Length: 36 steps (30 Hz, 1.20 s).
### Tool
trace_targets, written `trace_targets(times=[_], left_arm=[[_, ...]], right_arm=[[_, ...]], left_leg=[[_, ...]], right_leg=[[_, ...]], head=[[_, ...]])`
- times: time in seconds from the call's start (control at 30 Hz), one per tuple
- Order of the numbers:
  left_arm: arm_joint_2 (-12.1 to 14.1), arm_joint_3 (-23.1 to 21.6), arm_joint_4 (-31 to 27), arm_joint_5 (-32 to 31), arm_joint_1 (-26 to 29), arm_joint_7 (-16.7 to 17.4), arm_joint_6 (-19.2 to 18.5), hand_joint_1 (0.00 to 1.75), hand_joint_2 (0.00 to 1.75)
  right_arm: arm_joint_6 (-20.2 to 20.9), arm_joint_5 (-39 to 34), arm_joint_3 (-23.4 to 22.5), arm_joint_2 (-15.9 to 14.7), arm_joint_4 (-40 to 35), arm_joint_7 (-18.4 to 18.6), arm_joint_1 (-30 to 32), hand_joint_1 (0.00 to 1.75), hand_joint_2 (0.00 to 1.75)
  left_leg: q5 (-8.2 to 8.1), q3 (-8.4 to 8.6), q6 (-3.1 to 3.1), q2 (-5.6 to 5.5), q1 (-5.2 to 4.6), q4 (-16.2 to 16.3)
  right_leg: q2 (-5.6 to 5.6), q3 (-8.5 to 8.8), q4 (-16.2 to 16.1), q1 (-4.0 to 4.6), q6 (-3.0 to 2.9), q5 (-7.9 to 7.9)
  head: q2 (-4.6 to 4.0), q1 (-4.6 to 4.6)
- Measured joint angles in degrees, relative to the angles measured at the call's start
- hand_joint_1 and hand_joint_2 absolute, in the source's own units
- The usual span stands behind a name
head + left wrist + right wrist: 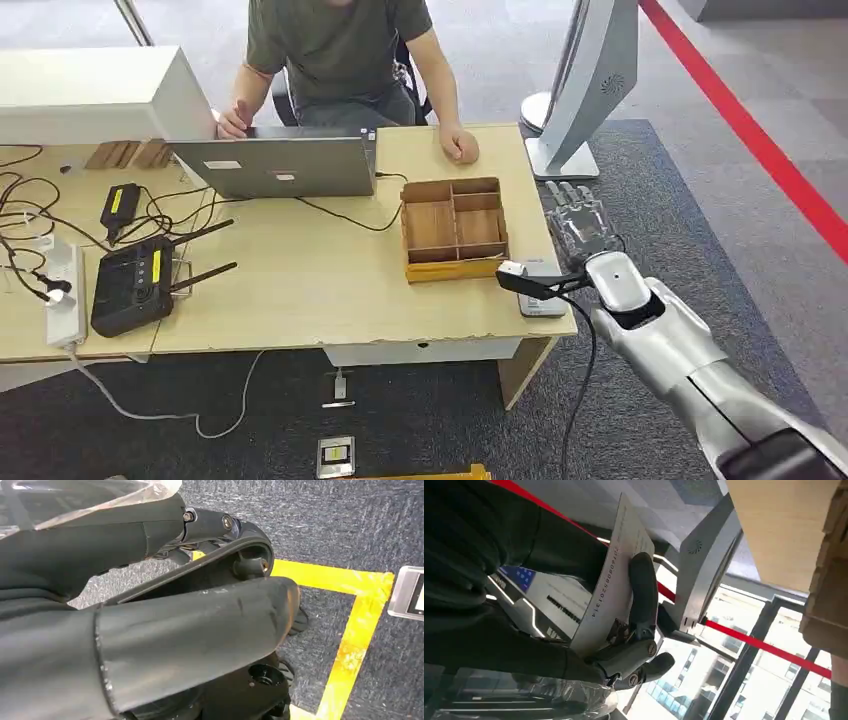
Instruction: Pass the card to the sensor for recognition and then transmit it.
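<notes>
A light wooden desk [300,290] fills the left and middle of the head view. The right robot hand [578,222] reaches in from five o'clock on a silver arm and hangs just off the desk's right edge, at about three o'clock from the desk's middle, fingers pointing away from the robot. In the right wrist view this robot hand [524,595] holds a white card [611,585], a dark finger [643,592] pressed across its face; a row of printed digits runs along the card's edge. Near the card stands a grey-white upright display stand [706,565], seen in the head view at one o'clock on the carpet beside the desk corner [585,90].

A brown divided tray [455,228] sits on the desk just left of the hand. A small white device [540,290] lies at the desk's right front corner. A person [340,50] sits at twelve o'clock behind an open laptop [280,165]. At nine o'clock lie a black controller [135,285], a power strip [62,290] and tangled cables.

The left wrist view looks down at grey carpet with yellow tape [350,630]; I cannot tell whether the left robot hand is wide or narrow.
</notes>
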Motion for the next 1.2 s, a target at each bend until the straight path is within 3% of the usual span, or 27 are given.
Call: trace_targets(times=[0.2,0.43,1.2], left_arm=[[0.0,0.0,0.0,0.04,0.0,-0.22,0.0,0.0,0.0],[-0.02,-0.02,0.0,-0.02,-0.01,-0.28,0.0,0.0,0.0],[0.0,-0.04,0.0,-0.26,-0.02,0.13,0.15,0.0,0.0]], right_arm=[[0.37,0.55,0.0,-0.5,1.25,-0.52,1.13,1.75,1.75],[3.87,2.54,1.07,-0.22,2.3,-1.7,2.13,1.75,1.75],[0.96,-1.86,2.6,0.85,5.18,-1.53,4.3,1.75,1.75]], left_leg=[[0.0,0.0,0.0,0.01,0.0,0.0],[0.0,0.0,0.0,0.01,0.01,0.0],[0.0,0.0,0.0,0.01,0.01,0.0]], right_leg=[[0.0,0.0,0.0,0.0,0.0,0.0],[0.0,0.01,0.0,0.0,0.0,0.0],[0.0,0.01,0.01,0.0,0.0,0.0]], head=[[0.0,0.0],[0.0,0.0],[0.0,0.0]])
